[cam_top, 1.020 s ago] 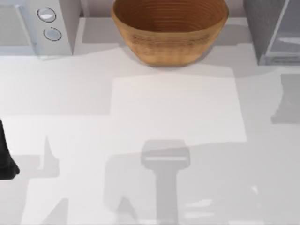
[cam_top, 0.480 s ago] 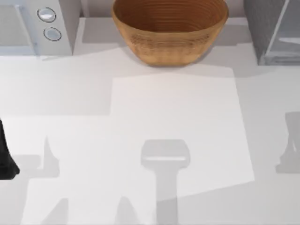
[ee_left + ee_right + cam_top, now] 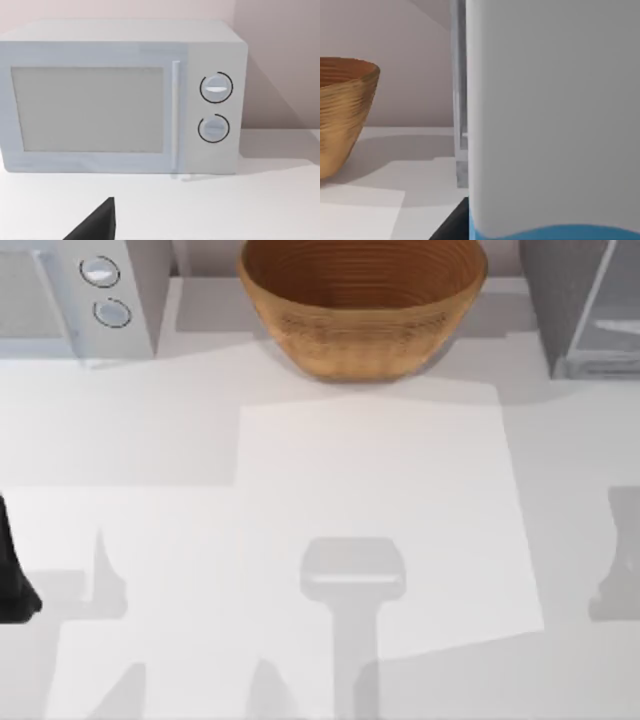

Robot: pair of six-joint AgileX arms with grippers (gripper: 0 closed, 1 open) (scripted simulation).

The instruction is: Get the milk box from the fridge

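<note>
Smooth white table (image 3: 380, 490) bears ribbed wooden bowl (image 3: 362, 302) (round), boxy grey fridge (image 3: 580, 305).

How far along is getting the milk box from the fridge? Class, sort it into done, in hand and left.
Done: the right arm is at the milk box, which looms close before its wrist camera. In hand: probably securing it, though a grip cannot be confirmed. Left: carrying it farther away from the fridge. The left claw sits parked facing the microwave.

fridge (image 3: 590, 310) cut by the top view's right edge, milk box (image 3: 555, 125) cropped close (gable unseen) — left arm (image 3: 12, 575) mostly off-frame
</note>
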